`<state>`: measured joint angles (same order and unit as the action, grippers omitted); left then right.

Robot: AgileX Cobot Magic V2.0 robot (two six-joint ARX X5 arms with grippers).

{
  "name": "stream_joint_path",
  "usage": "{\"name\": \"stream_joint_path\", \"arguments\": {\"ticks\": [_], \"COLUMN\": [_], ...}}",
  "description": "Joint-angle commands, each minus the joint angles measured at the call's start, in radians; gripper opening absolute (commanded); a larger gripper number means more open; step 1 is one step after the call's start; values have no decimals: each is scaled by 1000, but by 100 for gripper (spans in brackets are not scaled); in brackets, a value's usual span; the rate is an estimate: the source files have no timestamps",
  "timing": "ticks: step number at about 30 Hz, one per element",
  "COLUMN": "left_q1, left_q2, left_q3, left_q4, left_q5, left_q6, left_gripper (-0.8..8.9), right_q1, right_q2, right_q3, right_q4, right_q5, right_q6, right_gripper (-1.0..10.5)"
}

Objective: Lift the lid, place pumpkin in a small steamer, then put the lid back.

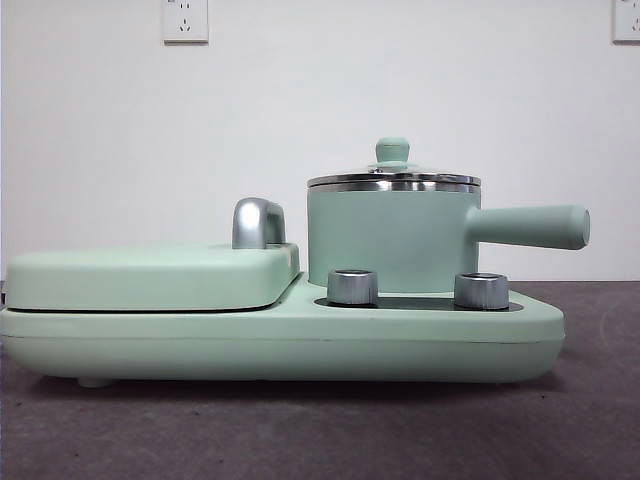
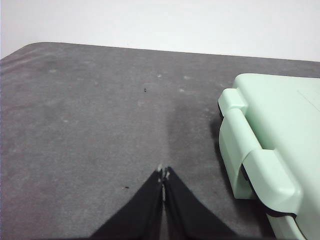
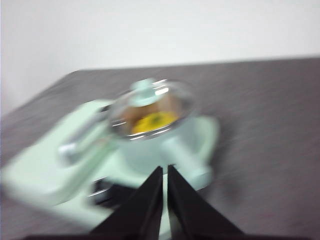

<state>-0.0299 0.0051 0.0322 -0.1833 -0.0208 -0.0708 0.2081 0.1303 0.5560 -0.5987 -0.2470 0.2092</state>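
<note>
Nearest in the front view are two ribbed steel dials (image 1: pixel 352 287) on the edge of the mint-green cooker base (image 1: pixel 280 345), which sits on the grey table (image 1: pixel 320 430). Behind them stands the one small steamer (image 1: pixel 392 238) — a mint-green cylinder with a steel rim and a long straight handle pointing sideways. The lid (image 1: pixel 393 176) sits closed on it, glass with a shiny rim and a single small mint knob. Beside the pot lies the flat griddle cover (image 1: pixel 150 275) with one curved steel handle (image 1: pixel 257 222) at its right edge. In the blurred right wrist view, one yellow pumpkin (image 3: pixel 150 121) shows through the glass, inside the pot. The right gripper (image 3: pixel 165 170) hangs clear of the pot on the handle side, jaws pressed together. The left gripper (image 2: pixel 163 172) — jaws likewise together — hangs above bare table beside the cooker's end. Farthest back, two wall sockets (image 1: pixel 185 20).
</note>
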Motion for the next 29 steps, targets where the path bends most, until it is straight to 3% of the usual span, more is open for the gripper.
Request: {"name": "stream_joint_path", "arguments": {"ticks": [1, 6, 12, 29], "left_q1": [2, 2, 2, 2], "left_q2": [-2, -2, -2, -2], "left_q3": [-19, -19, -19, -19], "left_q4": [-4, -4, -4, -4], "left_q5": [-2, -2, -2, -2], "left_q6": [7, 7, 7, 7], "left_gripper": [6, 6, 6, 6], "right_q1": [-72, -126, -140, -196], "right_q2": [-40, -97, -127, -127], "right_q3": [-138, -328, -467, -545], "right_q4": [155, 314, 399, 424], "right_q5": [22, 148, 276, 301], "right_q6": [-130, -201, -198, -192], "right_gripper": [10, 10, 10, 10]}}
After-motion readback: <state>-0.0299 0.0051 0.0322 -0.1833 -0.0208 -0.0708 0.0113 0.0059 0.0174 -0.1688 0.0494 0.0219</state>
